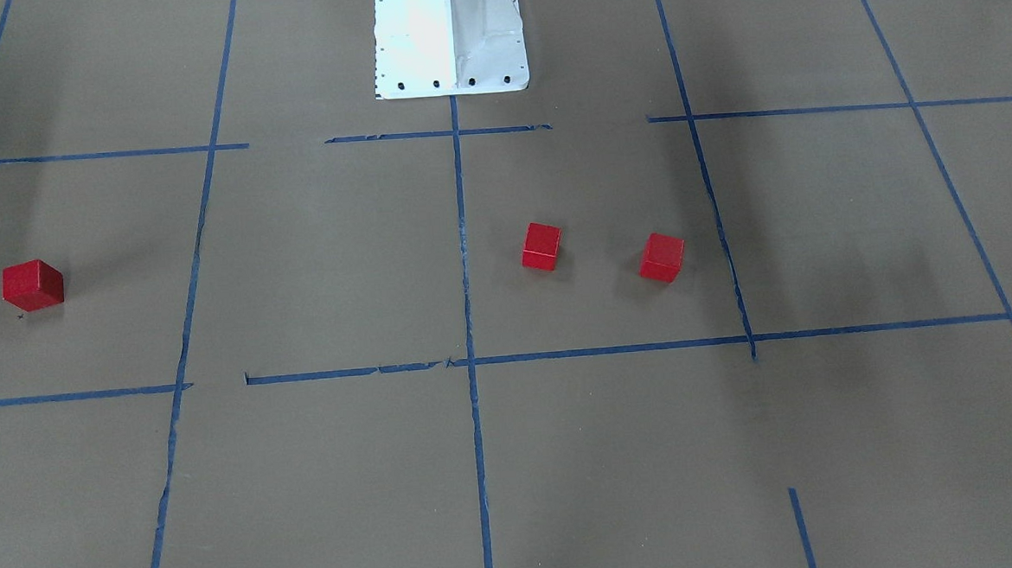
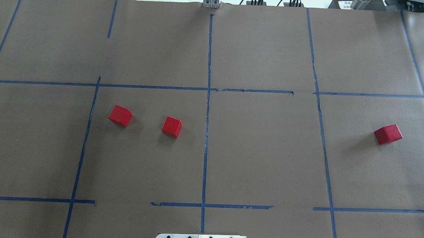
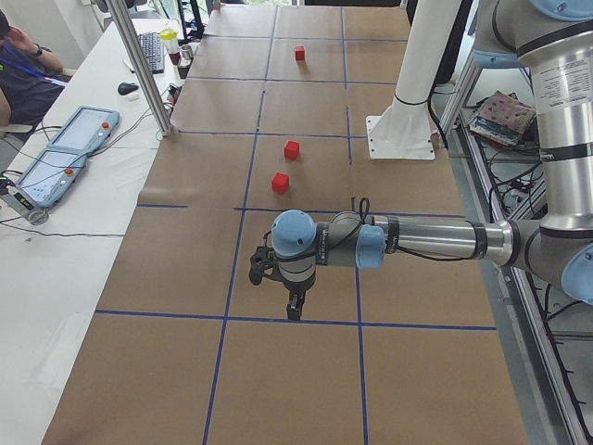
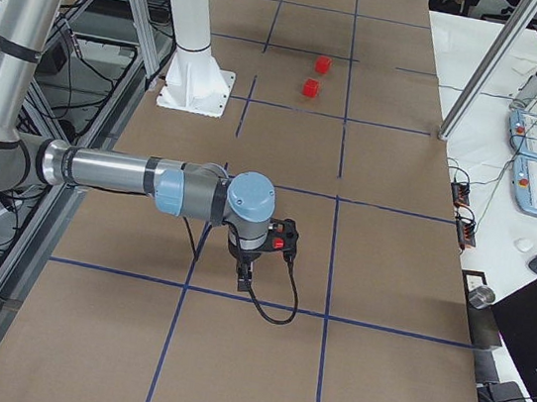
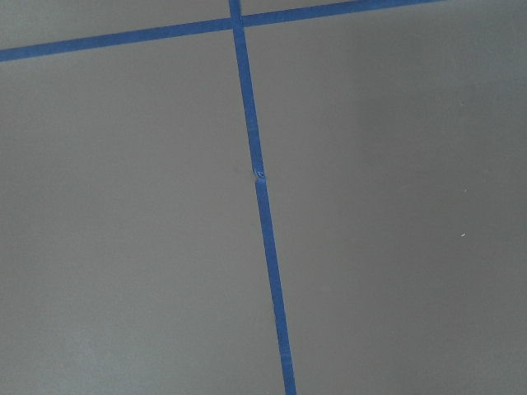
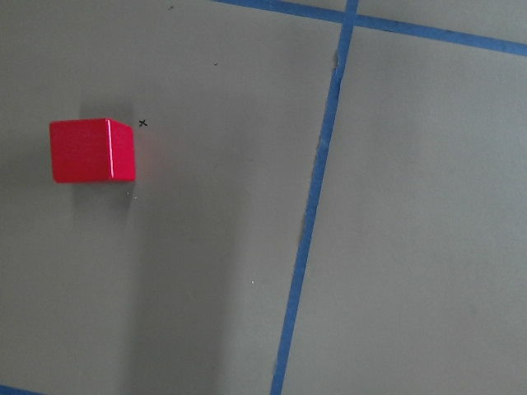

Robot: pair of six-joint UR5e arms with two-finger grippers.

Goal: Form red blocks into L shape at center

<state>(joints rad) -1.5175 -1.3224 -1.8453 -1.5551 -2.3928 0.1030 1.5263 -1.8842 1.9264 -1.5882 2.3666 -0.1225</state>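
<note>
left hand [image 3: 293, 309]: grip cannot be told | right hand [image 4: 242, 279]: cannot be told | small matte red cube [image 2: 120, 115] and second cube [image 2: 172, 126]: apart, left half of blue-taped brown paper centre cell [image 2: 260, 149] | third cube [image 2: 388, 134]: far right, outside the cell

My left arm [image 3: 435, 239] runs out level from the elbow, with the upper part standing upright behind it. At its end the left wrist [image 3: 295, 237] bends over, so my left claw [image 3: 293, 308] points straight down. My right arm [image 4: 112, 172] holds much the same pose, forearm level and upper part upright. The right wrist [image 4: 249, 200] also turns my right claw [image 4: 242, 279] straight down. A black cable [image 4: 269, 306] loops from that wrist below the claw. Both claws show only small and side-on, so I cannot tell whether their jaws stand apart or together.
</note>
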